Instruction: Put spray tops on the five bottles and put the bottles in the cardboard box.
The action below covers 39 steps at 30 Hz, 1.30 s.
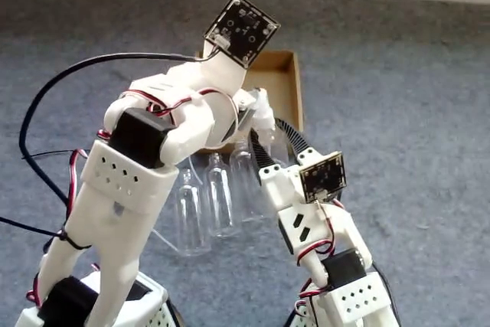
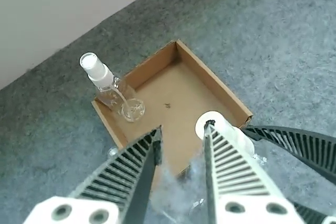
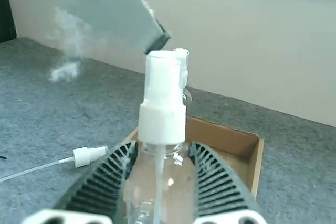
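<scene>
While my right tool (image 3: 163, 151) clasps a capped bottle (image 3: 157, 190) and my left tool (image 2: 182, 128) gapes, one finished bottle (image 2: 112, 89) lies in the cardboard box (image 2: 214, 77) (three uncapped bottles (image 1: 219, 195) wait).

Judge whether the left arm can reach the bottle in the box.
Probably yes: the box is open-topped, the bottle sits uncovered in a corner, and the left gripper hangs open above.

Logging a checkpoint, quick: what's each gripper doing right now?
Left gripper: open, holding nothing.
Right gripper: closed on a bottle with its spray top on.
</scene>
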Motion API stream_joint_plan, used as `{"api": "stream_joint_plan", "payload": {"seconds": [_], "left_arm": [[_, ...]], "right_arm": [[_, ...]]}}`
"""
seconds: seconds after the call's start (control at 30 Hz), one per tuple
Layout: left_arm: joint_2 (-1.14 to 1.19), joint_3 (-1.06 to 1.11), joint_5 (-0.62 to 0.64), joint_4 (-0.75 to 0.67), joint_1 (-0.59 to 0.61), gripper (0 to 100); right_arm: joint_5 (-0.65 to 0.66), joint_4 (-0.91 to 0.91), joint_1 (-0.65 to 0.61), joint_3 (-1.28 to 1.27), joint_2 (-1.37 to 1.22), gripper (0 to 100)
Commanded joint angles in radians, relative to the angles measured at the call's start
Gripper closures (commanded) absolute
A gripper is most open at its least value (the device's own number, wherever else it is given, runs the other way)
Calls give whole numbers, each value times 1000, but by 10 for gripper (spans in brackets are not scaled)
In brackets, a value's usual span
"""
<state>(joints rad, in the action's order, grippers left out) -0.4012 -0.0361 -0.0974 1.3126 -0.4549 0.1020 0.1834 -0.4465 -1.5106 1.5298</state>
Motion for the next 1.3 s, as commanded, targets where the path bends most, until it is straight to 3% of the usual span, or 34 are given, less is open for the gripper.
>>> {"api": "stream_joint_plan", "payload": {"seconds": [0.0, 0.47, 0.7, 0.9, 1.07, 1.27], "left_arm": [[-16, 7, -11, 15, -21, 864], [-67, -99, -57, 58, -12, 864], [-67, -334, -58, 207, 186, 863], [-65, -381, -58, 350, 407, 863], [-65, -170, -55, 396, 628, 860], [-65, 257, -55, 117, 832, 859]], "right_arm": [[-5, -7, 8, 22, 10, 995], [-5, 41, 27, 31, 15, 995], [-3, 62, 48, 99, 10, 995], [-3, 62, 50, 171, 5, 995], [49, 58, 45, 311, -131, 995], [49, 22, 1, 595, -510, 995]]}}
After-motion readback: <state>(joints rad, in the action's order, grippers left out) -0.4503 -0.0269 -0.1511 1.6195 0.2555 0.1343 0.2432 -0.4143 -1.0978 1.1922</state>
